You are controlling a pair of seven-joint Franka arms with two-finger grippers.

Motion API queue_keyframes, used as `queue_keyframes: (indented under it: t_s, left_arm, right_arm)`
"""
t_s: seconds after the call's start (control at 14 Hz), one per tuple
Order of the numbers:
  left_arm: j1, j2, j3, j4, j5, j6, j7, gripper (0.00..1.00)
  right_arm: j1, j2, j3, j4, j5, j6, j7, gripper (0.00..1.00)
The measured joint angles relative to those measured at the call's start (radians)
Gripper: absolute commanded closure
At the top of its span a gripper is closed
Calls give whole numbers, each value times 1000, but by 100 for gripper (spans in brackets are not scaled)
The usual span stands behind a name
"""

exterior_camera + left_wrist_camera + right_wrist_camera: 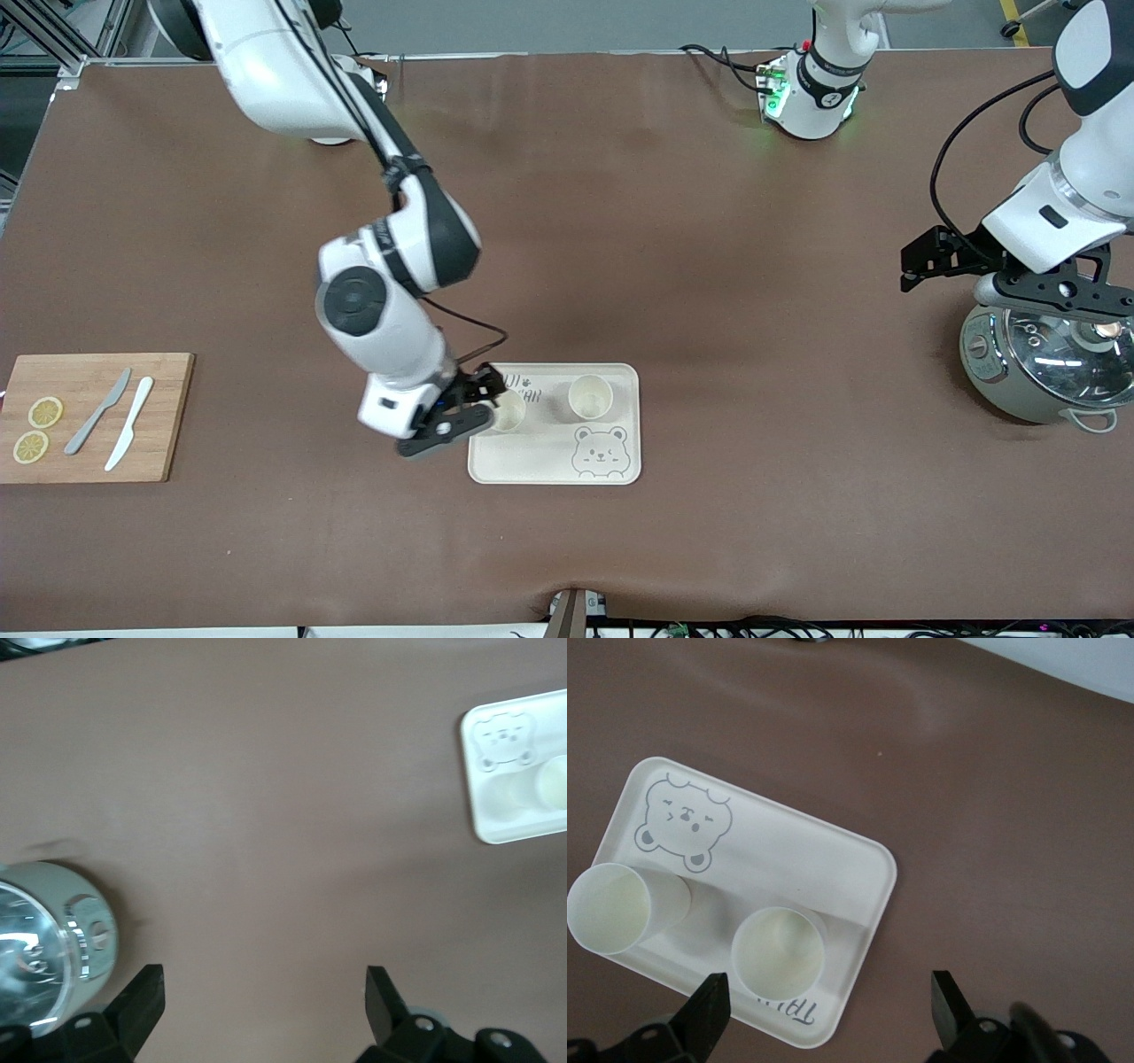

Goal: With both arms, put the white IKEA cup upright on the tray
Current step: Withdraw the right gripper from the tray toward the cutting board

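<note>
The cream tray (pixel 532 461) with a bear drawing lies at the middle of the table, near the front camera. Two white cups stand upright on it, one (pixel 591 396) above the bear and one (pixel 508 410) by the lettering. My right gripper (pixel 469 403) is open and empty over the tray's corner toward the right arm's end, partly hiding the second cup. In the right wrist view the tray (pixel 797 850) and both cups (pixel 616 908) (pixel 780 952) show, with the gripper (pixel 828 1005) over the lettered corner. My left gripper (pixel 926 257) is open and empty, held in the air beside the cooker; its own view (pixel 264 997) shows bare table between the fingers.
A pale grey-green cooker (pixel 1045 368) with a glass lid stands at the left arm's end, also seen in the left wrist view (pixel 44 939). A wooden cutting board (pixel 89 416) with lemon slices and two knives lies at the right arm's end.
</note>
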Motion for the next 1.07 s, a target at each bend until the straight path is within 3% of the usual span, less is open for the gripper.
queue_keyframes:
  t_s: [0.64, 1.07]
  left_arm:
    - [-6, 0, -1, 0, 22, 0, 0, 0]
    - [-9, 0, -2, -1, 22, 0, 0, 0]
  right_arm:
    - [-191, -188, -31, -3, -13, -364, 0, 0]
    - [-264, -315, -94, -6, -16, -495, 0, 0]
